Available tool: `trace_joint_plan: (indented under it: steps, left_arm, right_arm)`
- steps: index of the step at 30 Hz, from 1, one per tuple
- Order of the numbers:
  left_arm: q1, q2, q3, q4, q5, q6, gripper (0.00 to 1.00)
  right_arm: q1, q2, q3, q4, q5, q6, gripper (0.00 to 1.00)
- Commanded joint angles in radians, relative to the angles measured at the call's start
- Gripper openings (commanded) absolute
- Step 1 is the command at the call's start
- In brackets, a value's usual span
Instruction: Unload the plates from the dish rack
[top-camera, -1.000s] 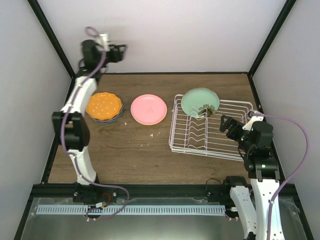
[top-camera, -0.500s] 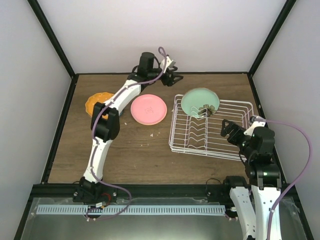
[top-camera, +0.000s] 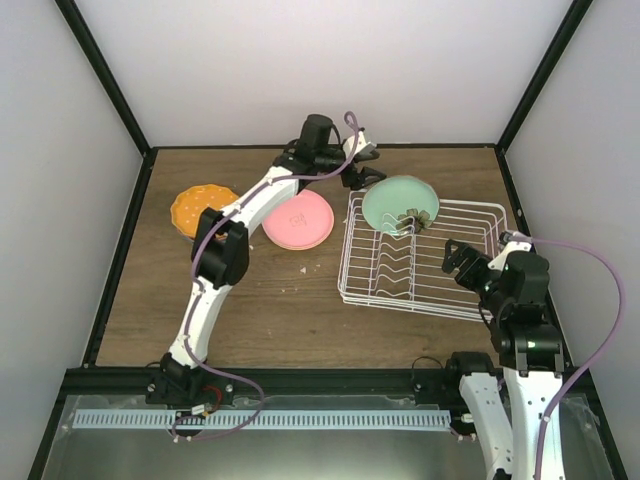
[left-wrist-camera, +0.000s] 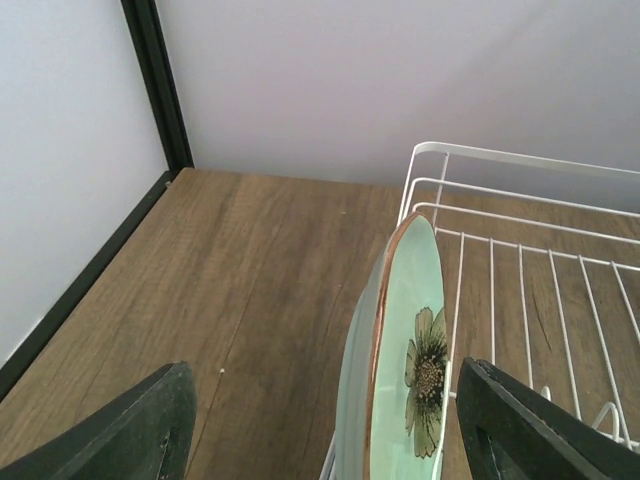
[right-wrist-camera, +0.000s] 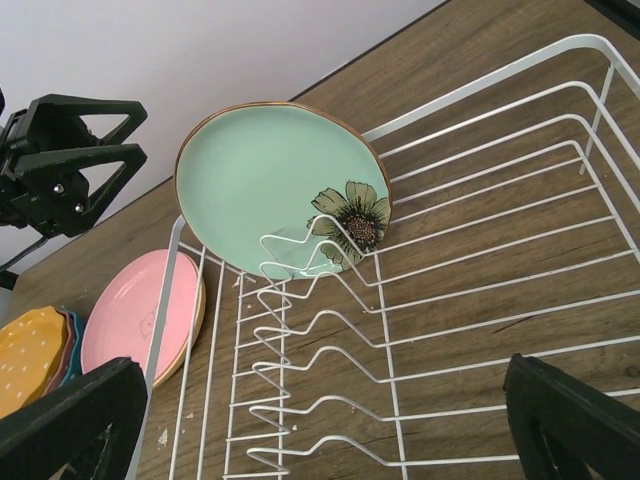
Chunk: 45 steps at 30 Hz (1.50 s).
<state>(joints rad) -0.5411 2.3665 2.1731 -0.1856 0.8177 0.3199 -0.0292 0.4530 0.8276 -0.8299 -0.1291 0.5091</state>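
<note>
The mint green plate (top-camera: 398, 203) with a dark flower mark stands upright at the back left of the white wire dish rack (top-camera: 455, 300). My left gripper (top-camera: 366, 176) is open just behind the plate. In the left wrist view the plate (left-wrist-camera: 408, 350) is edge-on between the spread fingers (left-wrist-camera: 145, 430), nearer the right one. My right gripper (top-camera: 458, 262) is open and empty over the rack's right side; its wrist view shows the plate (right-wrist-camera: 260, 180) and the bare dividers (right-wrist-camera: 330, 390).
A pink plate (top-camera: 297, 220) lies on a peach one left of the rack. An orange dotted plate (top-camera: 199, 208) tops a stack further left. The back wall and black frame posts are close behind the left gripper.
The left arm has swung from the far back-left corner rightward to the rack's back-left corner, beside the mint plate. The right arm has barely moved.
</note>
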Motion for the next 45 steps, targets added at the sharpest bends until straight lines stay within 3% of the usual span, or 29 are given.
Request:
trace_joint_plan:
  steps: [1, 13, 19, 22, 35, 39, 45]
  left_arm:
    - [-0.010, 0.034, 0.024, -0.016, 0.026, 0.050, 0.73]
    - [-0.043, 0.066, 0.023, -0.036, 0.035, 0.076, 0.72]
    - [-0.061, 0.082, 0.024, -0.044, 0.031, 0.083, 0.66]
    - [-0.068, 0.087, 0.020, -0.056, 0.024, 0.088, 0.59]
    - [-0.095, 0.067, 0.001, -0.041, -0.030, 0.079, 0.05]
    - [-0.106, 0.040, -0.007, -0.001, -0.057, 0.029, 0.04]
    - [-0.135, -0.032, -0.017, 0.186, -0.165, -0.151, 0.04]
  right_arm:
    - [0.009, 0.016, 0.041, 0.005, 0.007, -0.021, 1.00]
    - [0.009, 0.028, 0.045, 0.005, 0.021, -0.041, 1.00]
    - [0.009, 0.026, 0.049, -0.005, 0.026, -0.045, 1.00]
    - [0.009, 0.021, 0.051, -0.015, 0.032, -0.046, 1.00]
    - [0.008, 0.002, 0.063, -0.038, 0.046, -0.048, 1.00]
    - [0.009, -0.008, 0.064, -0.044, 0.049, -0.047, 1.00]
    - [0.009, -0.021, 0.054, -0.044, 0.044, -0.040, 1.00]
